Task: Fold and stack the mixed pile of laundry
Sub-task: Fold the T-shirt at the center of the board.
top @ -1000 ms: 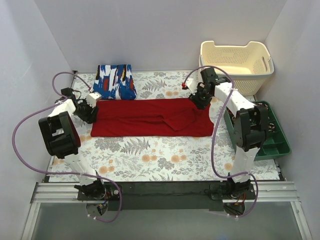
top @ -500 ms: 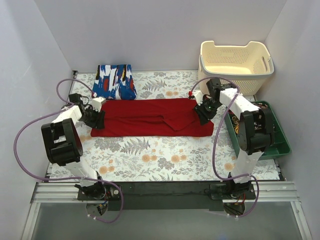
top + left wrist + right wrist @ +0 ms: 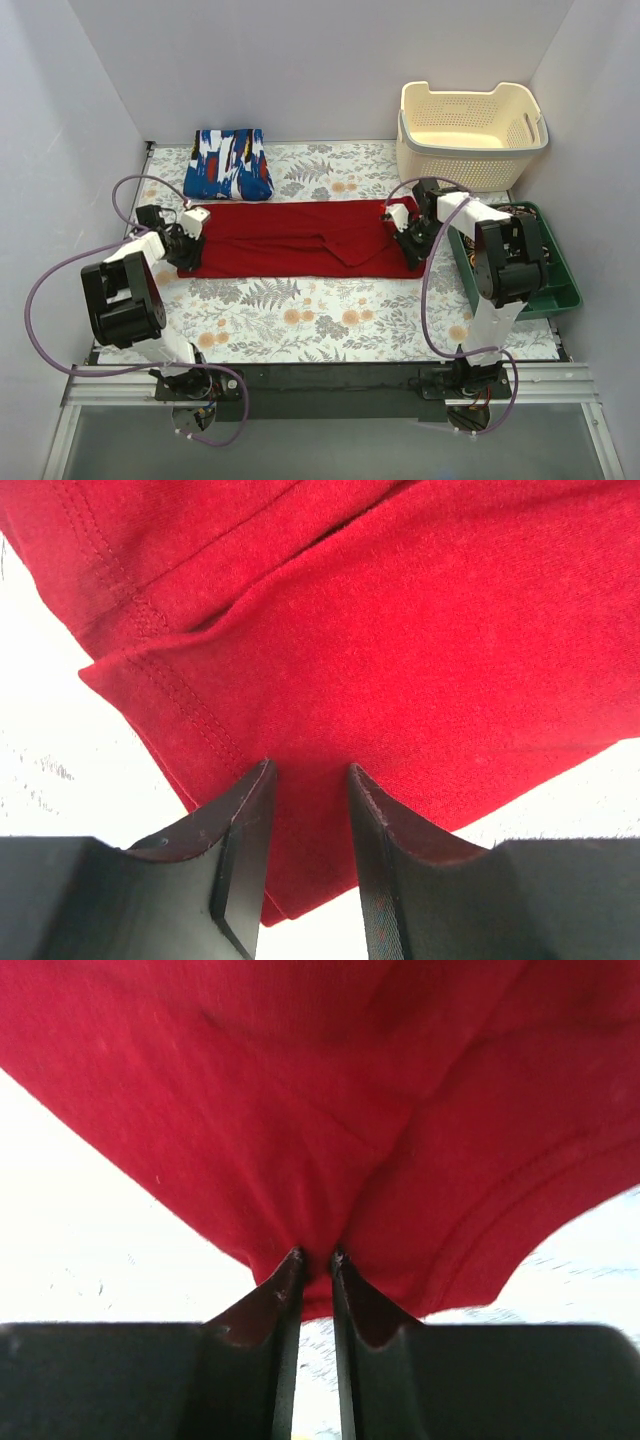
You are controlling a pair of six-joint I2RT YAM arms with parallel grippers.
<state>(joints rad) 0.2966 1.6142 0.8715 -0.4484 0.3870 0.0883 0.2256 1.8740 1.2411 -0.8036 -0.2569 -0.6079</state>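
Observation:
The plain deep red garment (image 3: 300, 238) lies spread as a long strip across the middle of the floral table. The blue printed garment (image 3: 230, 165) sits folded at the back left, apart from both grippers. My left gripper (image 3: 188, 240) is at the red garment's left end. In the left wrist view its jaws (image 3: 310, 770) stand apart with a folded edge of the red cloth (image 3: 400, 630) between them. My right gripper (image 3: 408, 238) is at the garment's right end. In the right wrist view it (image 3: 316, 1255) is shut on a bunched fold of the red cloth (image 3: 300, 1080).
A cream perforated basket (image 3: 450, 165) stands at the back right. A green tray (image 3: 560, 292) lies along the right edge, just beside the right arm. Purple cables loop off both arms. White walls close in the left, back and right sides.
Both grippers have moved toward the near side. The red garment has come with them, away from the blue garment, with its folds much as before.

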